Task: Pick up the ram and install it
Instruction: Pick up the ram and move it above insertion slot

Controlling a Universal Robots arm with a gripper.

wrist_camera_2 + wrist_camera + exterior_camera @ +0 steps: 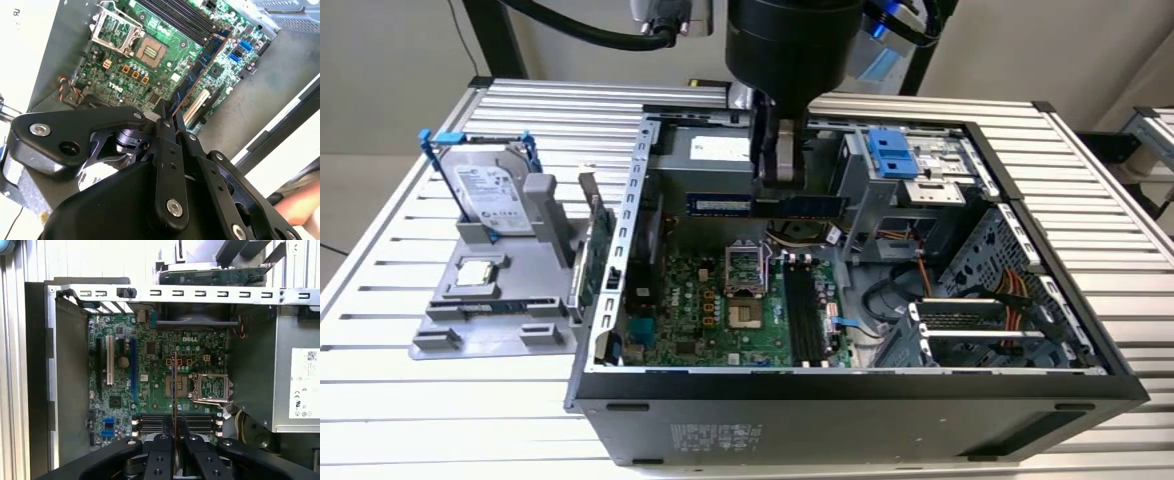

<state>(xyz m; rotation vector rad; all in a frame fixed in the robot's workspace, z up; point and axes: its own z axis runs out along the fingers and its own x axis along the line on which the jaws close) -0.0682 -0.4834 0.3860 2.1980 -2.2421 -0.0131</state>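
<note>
The open computer case [854, 405] lies on its side on the slatted table [440, 420] and takes up the middle and right of the exterior view. A pale label [714, 437] is on its near wall, low in the frame. A white label [720, 148] is on the power supply [700, 165] at the upper middle. The print on both cannot be made out.

Inside the case lies a green motherboard [707, 310]. It carries a processor socket [744, 265] with a metal frame and a row of black memory slots [803, 315]. Orange and black cables run in the right part of the case.

In the left of the frame a grey holder [467, 335] stands on the table, just beside the case. In it a silver hard drive [494, 190] stands upright in a blue frame and bears a white label. A small square processor chip [478, 272] lies flat in front of the drive.

The ram [718, 205] is a long, thin, blue-green stick with a row of dark chips. The gripper [782, 185] is clamped on its middle from above and holds it level in the air over the back part of the motherboard, apart from the memory slots. In the second wrist view the two black fingers [165, 130] are pressed onto the stick's faces. In the first wrist view the stick appears edge-on as a thin line.
</note>
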